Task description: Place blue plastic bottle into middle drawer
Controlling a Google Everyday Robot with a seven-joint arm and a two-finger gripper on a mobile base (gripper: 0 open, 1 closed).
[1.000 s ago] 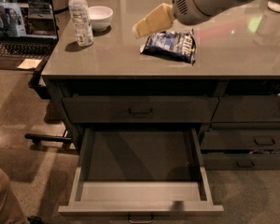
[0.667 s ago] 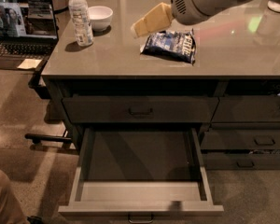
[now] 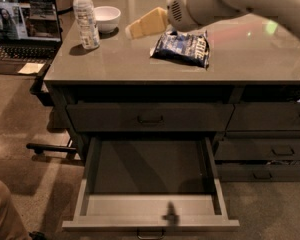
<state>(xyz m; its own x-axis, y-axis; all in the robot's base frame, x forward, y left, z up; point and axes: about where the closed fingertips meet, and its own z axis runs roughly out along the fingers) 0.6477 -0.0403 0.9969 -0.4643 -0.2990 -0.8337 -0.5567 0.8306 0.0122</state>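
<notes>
One bottle (image 3: pixel 86 18) stands upright at the upper left on the bench (image 3: pixel 115 59), with one bowl (image 3: pixel 108 18) just right of it. One drawer (image 3: pixel 150 223), lower centre, is pulled out. The end effector (image 3: pixel 146 24) hovers at upper centre beside one snack bag (image 3: pixel 182 47); whether it is apart or together cannot be told.

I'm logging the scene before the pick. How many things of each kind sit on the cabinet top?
Bottles: 1, the blue plastic bottle
Bowls: 1, the white bowl
Snack bags: 1, the dark blue snack bag
Total: 3
The gripper hovers over the cabinet top, between bowl and bag.
</notes>
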